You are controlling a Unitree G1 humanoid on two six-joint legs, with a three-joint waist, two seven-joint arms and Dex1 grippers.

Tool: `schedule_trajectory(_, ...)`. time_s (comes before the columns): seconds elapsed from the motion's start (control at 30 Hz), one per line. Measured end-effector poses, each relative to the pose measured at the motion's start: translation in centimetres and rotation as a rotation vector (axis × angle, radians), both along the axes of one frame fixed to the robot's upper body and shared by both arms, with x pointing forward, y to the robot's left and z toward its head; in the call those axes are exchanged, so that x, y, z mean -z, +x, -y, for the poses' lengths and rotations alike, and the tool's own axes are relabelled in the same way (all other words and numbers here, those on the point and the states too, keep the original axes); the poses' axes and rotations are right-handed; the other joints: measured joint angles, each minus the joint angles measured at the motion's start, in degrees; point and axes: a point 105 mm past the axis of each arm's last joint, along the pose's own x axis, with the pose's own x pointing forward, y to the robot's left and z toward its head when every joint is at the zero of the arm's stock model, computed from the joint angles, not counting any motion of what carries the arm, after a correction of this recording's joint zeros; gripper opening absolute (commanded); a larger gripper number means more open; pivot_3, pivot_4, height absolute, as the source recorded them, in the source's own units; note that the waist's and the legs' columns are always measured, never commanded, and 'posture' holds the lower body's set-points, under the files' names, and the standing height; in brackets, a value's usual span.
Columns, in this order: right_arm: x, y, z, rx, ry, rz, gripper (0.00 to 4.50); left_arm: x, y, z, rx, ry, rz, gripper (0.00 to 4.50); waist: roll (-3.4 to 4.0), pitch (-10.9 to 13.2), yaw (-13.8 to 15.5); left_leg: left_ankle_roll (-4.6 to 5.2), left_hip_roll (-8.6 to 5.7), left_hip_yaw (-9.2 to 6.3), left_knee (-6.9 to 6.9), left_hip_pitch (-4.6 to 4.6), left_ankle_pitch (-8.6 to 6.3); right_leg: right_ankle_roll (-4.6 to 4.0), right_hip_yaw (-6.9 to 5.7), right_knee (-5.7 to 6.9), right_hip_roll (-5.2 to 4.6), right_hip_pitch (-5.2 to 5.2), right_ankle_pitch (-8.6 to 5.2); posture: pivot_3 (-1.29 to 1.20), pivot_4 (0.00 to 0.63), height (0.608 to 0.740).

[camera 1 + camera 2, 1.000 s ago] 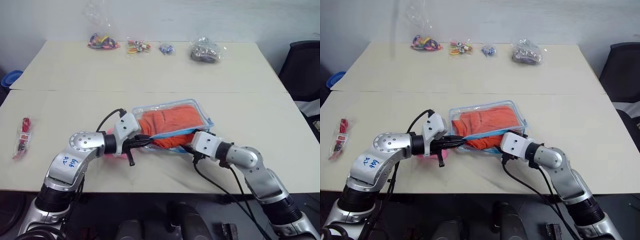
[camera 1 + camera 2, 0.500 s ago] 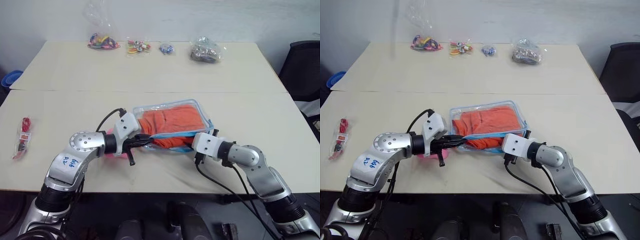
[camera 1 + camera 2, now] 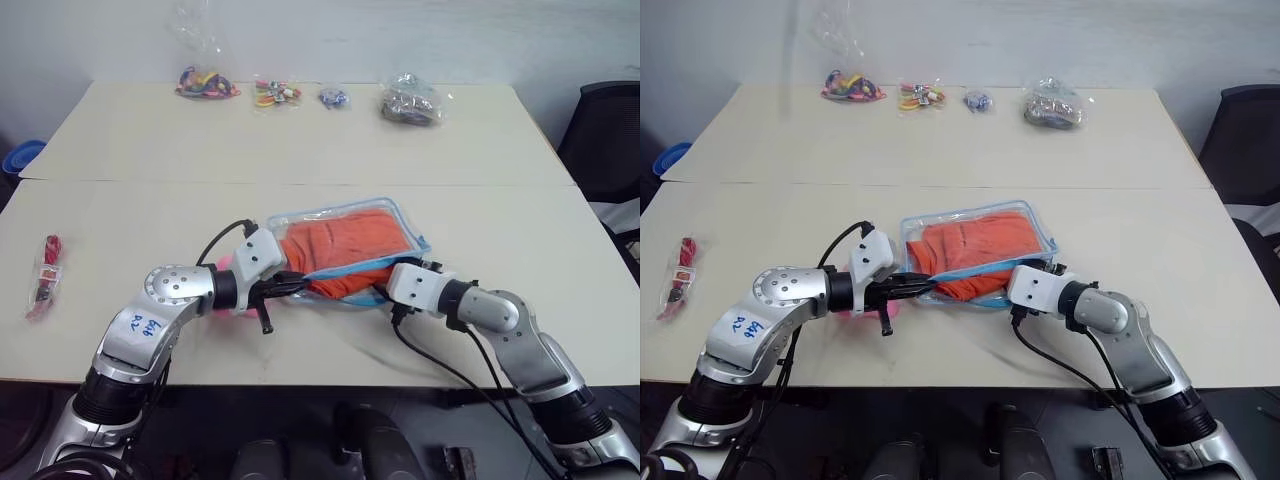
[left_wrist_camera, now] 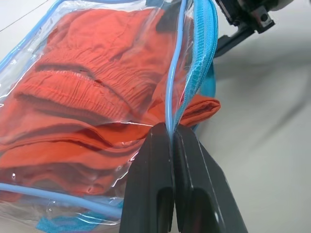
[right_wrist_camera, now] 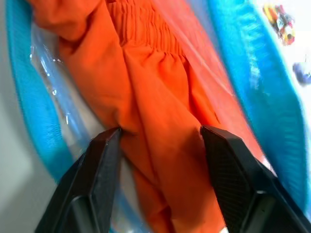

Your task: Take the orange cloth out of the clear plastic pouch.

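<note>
The clear plastic pouch lies at the centre of the head view on the near table, with the orange cloth inside and a fold of it spilling from the open lower edge. The left gripper, coming from the lower left, has its fingers pressed together, pinching the pouch's light blue zipper edging. The right gripper, coming from the lower right, has its fingers spread on either side of the cloth's protruding fold. Small bags of trinkets line the upper edge of the frame
</note>
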Motion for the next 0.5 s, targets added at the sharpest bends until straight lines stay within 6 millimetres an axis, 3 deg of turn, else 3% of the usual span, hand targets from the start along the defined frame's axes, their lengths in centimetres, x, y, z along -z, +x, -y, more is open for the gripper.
schedule_trajectory(0.33,0.11,-0.45,0.33,-0.109,-0.181,0.103,2.70,-0.02,0.01,-0.12,-0.001,0.006,0.003,0.00,0.00,0.0,0.0,0.00,0.00,0.01,0.00,0.00,0.00,0.00,0.01,0.00,0.00,0.01,0.00,0.00,0.150,0.740)
schedule_trajectory(0.5,0.07,0.33,0.61,-0.101,-0.259,0.162,2.70,-0.07,0.01,-0.13,0.000,0.008,0.009,0.00,0.00,0.0,-0.1,0.00,0.00,0.01,0.00,0.01,0.00,0.00,0.01,0.00,0.00,0.01,0.00,0.00,0.150,0.740)
